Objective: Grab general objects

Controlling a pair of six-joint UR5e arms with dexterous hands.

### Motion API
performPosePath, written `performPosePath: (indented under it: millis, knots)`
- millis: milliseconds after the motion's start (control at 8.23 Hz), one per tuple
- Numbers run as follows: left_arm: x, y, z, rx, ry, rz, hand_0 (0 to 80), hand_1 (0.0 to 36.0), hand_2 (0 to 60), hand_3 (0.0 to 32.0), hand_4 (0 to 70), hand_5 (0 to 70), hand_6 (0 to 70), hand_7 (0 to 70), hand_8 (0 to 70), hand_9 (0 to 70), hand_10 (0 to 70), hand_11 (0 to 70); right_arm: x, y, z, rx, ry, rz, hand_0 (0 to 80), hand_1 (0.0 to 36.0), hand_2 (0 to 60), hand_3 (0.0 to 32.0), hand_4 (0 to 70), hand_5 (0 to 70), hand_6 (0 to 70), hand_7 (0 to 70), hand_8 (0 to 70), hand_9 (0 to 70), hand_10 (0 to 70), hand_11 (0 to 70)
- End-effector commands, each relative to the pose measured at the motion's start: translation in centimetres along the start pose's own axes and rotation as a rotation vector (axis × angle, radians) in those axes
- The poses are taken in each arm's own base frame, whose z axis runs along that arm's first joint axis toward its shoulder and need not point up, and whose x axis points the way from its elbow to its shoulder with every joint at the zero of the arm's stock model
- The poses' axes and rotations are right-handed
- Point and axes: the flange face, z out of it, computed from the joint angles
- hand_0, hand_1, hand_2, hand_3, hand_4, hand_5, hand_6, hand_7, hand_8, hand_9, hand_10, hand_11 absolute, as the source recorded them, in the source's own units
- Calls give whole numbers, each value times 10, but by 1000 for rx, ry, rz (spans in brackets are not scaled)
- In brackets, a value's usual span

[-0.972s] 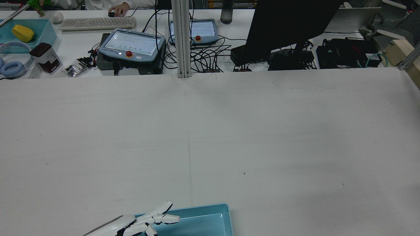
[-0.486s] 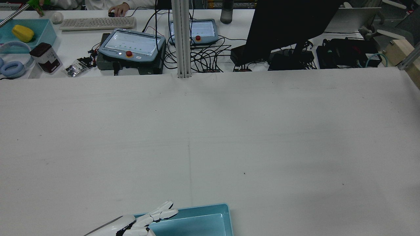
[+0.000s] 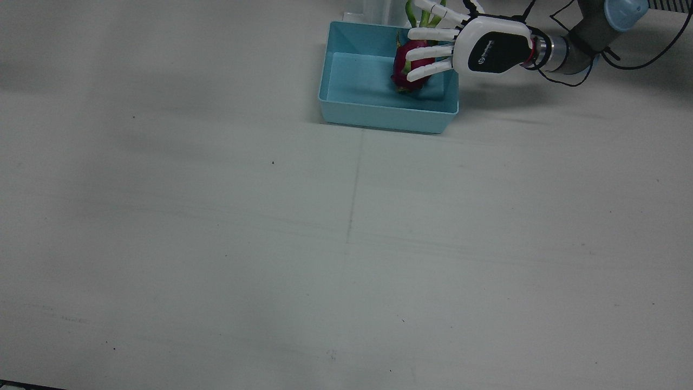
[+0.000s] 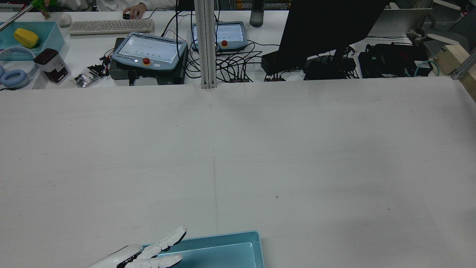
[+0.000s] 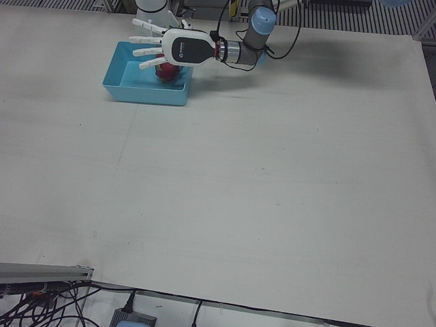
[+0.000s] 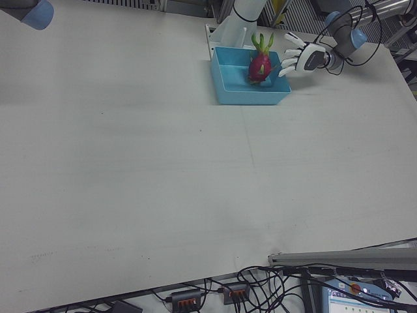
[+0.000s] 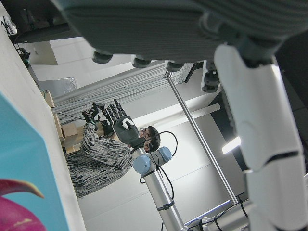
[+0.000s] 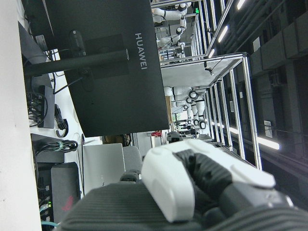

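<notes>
Item: dragon fruit, standing roughly upright, green tips upward, in the blue tray on the bench. Left hand is hovering just beside it on the arm side, fingers spread wide, gripping nothing. Right hand: open and empty; well apart from the fruit.

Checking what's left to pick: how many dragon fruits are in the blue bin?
1. The dragon fruit stands in the blue bin, at the end nearest the open left hand. Nothing else shows in the bin.
</notes>
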Motion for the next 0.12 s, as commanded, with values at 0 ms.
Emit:
performPosePath:
  millis: [0]
  knots:
    - [7,-13,-18,31,-21,-14,474,119,0,290,0,0,0,0,0,0,0,0,0,0,0,0,0,0,0,0,0,0,0,0,0,0,0,0,0,0]
